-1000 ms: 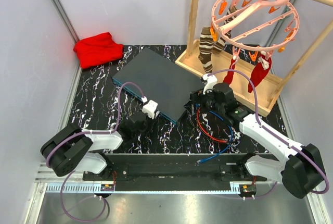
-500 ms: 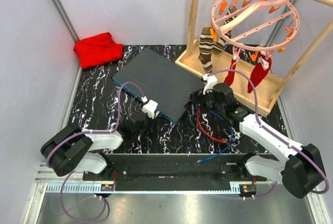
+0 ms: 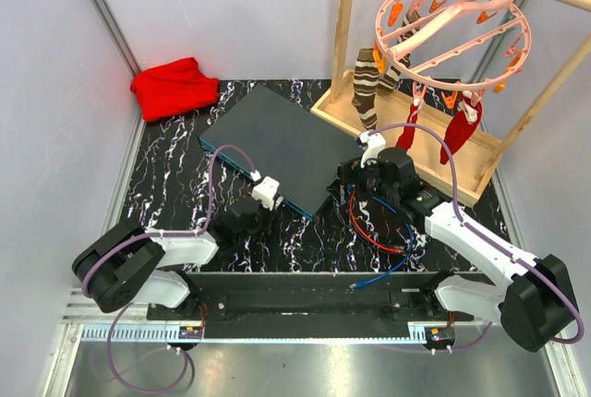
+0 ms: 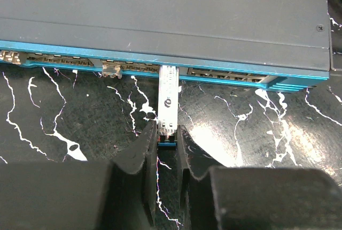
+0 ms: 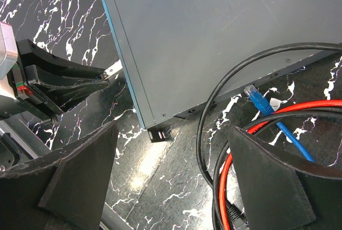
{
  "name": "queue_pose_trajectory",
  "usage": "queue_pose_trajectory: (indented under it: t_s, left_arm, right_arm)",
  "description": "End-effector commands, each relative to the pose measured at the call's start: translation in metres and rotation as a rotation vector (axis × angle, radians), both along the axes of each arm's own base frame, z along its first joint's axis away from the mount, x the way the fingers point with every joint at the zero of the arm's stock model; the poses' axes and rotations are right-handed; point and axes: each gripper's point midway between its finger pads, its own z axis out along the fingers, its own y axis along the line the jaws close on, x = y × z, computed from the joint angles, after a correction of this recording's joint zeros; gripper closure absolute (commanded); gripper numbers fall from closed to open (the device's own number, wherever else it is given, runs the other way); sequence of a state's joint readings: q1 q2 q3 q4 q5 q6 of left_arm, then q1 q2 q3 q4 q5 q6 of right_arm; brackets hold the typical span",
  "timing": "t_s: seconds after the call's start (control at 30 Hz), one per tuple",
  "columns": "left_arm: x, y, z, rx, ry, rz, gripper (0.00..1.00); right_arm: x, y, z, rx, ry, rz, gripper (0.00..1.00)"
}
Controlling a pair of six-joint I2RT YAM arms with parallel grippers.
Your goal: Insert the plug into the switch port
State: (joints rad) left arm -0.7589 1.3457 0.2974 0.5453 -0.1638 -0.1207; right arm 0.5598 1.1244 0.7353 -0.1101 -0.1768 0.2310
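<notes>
Plug (image 4: 167,97) sits pinched in your left pincer (image 4: 165,132), tip touching the switch (image 4: 160,16) edge just ahead; your right pincer (image 5: 173,133) stands spread.

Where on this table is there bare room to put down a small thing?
Bare table lies on the left, between the red cloth, the switch and the left arm. A smaller patch lies in front of the switch, toward the right arm. The right side is crowded: coiled cables and the wooden rack.
</notes>
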Motion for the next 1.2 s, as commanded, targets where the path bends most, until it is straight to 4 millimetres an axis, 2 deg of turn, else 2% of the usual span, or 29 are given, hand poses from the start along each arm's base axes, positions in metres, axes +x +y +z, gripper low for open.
queue_pose_trajectory:
  t_s: [0.0,0.63,1.17]
  left_arm:
    - [0.019,0.001,0.024,-0.056,-0.079,0.060,1.00]
    - [0.016,0.008,0.026,-0.075,-0.078,0.096,1.00]
    - [0.005,-0.003,0.019,-0.085,-0.029,0.019,1.00]
  right_arm:
    - [0.006,-0.001,0.012,0.018,-0.049,-0.010,0.07]
    - [0.008,0.001,0.012,0.021,-0.047,-0.006,0.07]
    - [0.007,0.002,0.010,0.027,-0.042,-0.005,0.07]
